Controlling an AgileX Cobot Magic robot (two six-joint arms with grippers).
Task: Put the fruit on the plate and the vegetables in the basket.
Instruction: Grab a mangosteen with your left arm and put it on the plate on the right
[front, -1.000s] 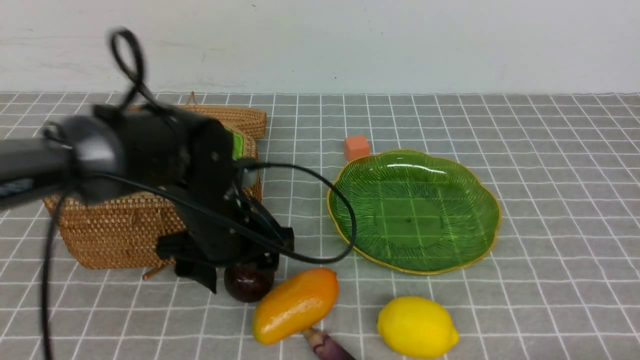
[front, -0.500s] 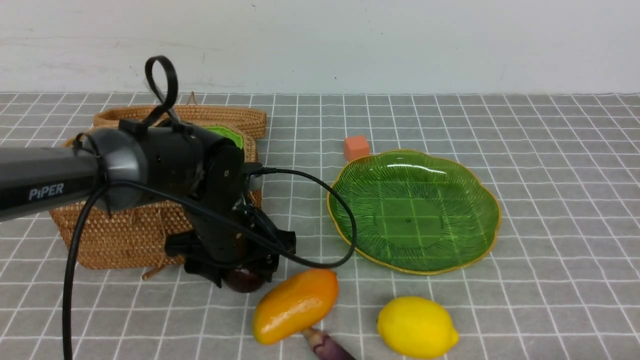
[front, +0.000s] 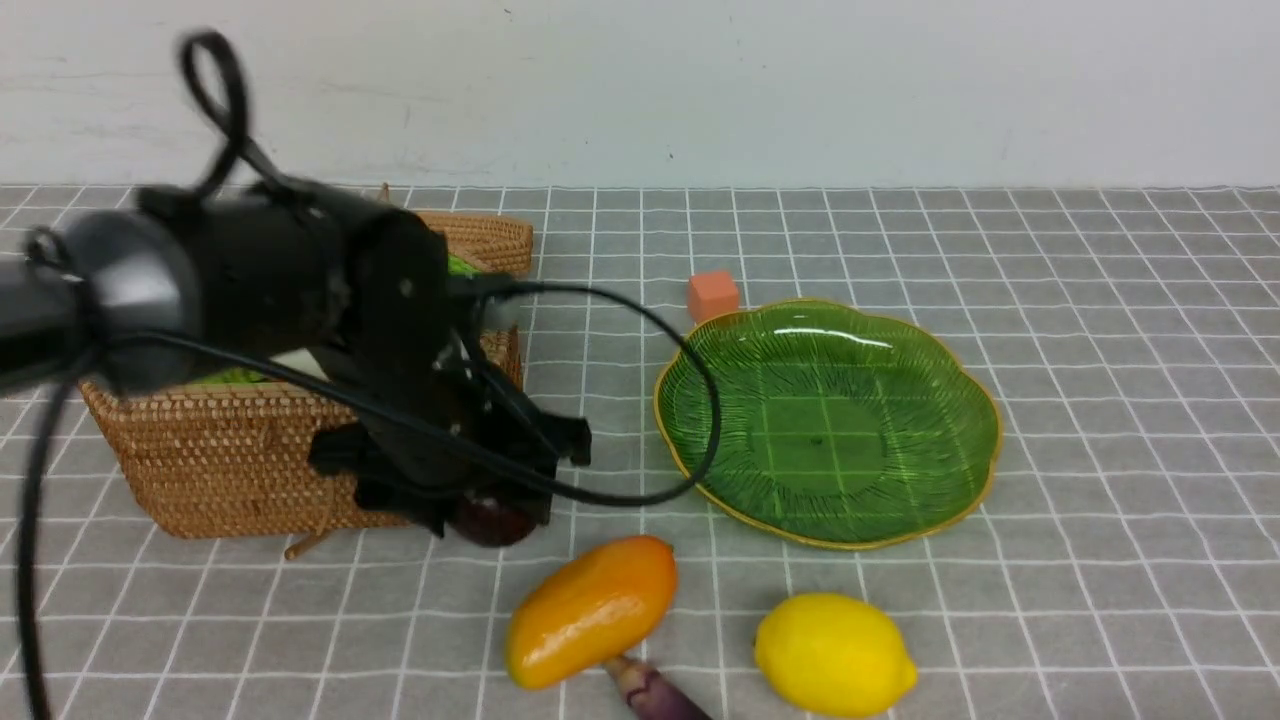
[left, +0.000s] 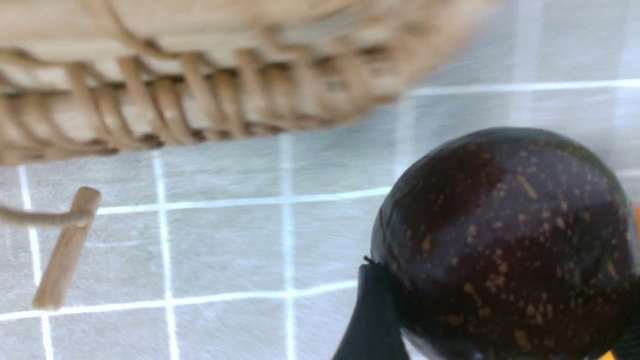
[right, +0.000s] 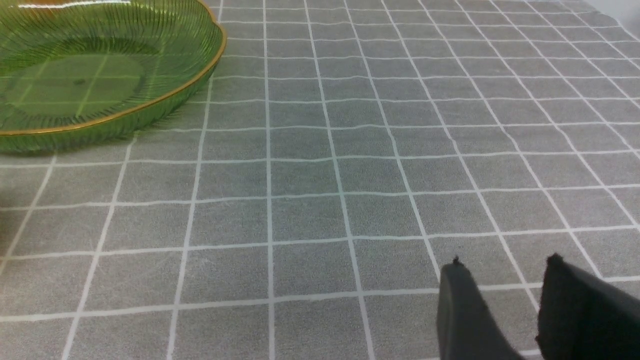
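Three fruit, status: none rests on the plate (front: 830, 420); 12 o'clock points away from the robot.
Near edge, eggplant (front: 655, 695): only the purple tip shows, meeting the mango (front: 590, 610) at the mango's 5 o'clock.
Near row, lemon (front: 833, 653): on the counter (front: 1100, 350), at 4 o'clock of the mango, apart from it.
Near row, mango: on the counter at 5 o'clock of the maroon ball (front: 497, 527), near but not touching.
Side, right end effector (right: 502, 280): jaws part open, nothing between them, over bare counter, well apart from the plate.
Middle, left end effector (front: 480, 500): closed on the maroon ball; the wrist view shows one finger (left: 372, 320) pressed against its side.
Middle, maroon ball: held just beside the near wall of the basket (front: 230, 470); plate at its 2 o'clock.
Handling, maroon ball: glossy, round and hard-looking, so probably slippery; grip across the widest girth.
Handling, mango and lemon: likely rigid and smooth; take each across its short width at mid-length.
Far, basket: open, green lining showing, at 9 o'clock of the plate; contents mostly hidden by the arm.
Far, plate: empty; glass, judged fragile, so lower fruit onto it rather than dropping.
Far, orange cube (front: 713, 294): just beside the plate rim at 11 o'clock; not fruit.
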